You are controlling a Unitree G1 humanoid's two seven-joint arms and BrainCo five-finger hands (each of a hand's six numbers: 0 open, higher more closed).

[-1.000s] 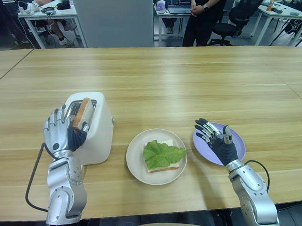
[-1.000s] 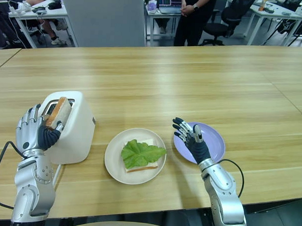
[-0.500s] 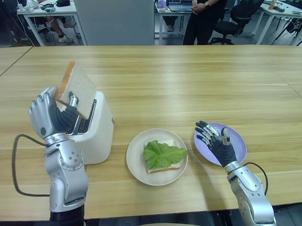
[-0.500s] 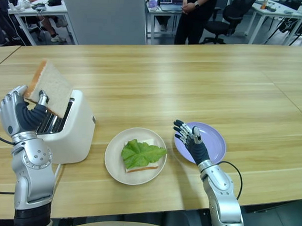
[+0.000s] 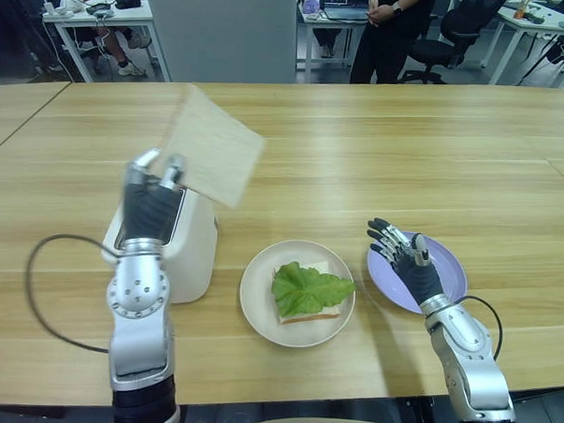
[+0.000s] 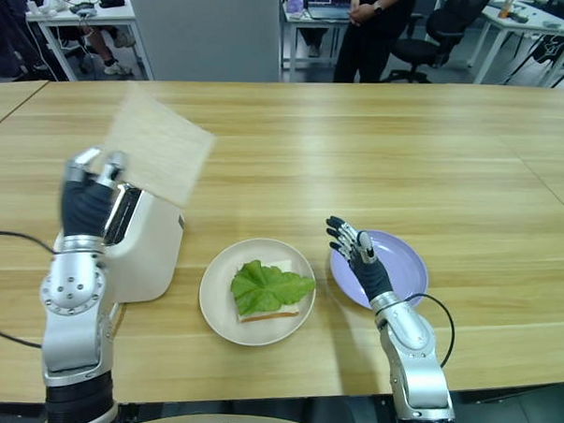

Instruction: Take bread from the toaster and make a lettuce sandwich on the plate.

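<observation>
A bread slice (image 5: 212,157) is gripped at its lower edge by the fingers (image 5: 145,171) of the left hand (image 5: 149,210), tilted above the white toaster (image 5: 194,254). On the cream plate (image 5: 255,309), a lettuce leaf (image 5: 309,288) is laid over a second slice (image 5: 301,316). The right hand (image 5: 411,269) is held empty, fingers spread, over the purple plate (image 5: 448,275) on the worktop (image 5: 359,159).

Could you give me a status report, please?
Left robot hand holds bread slice above toaster. Right robot hand open over purple plate. Nothing blocks lettuce plate.
</observation>
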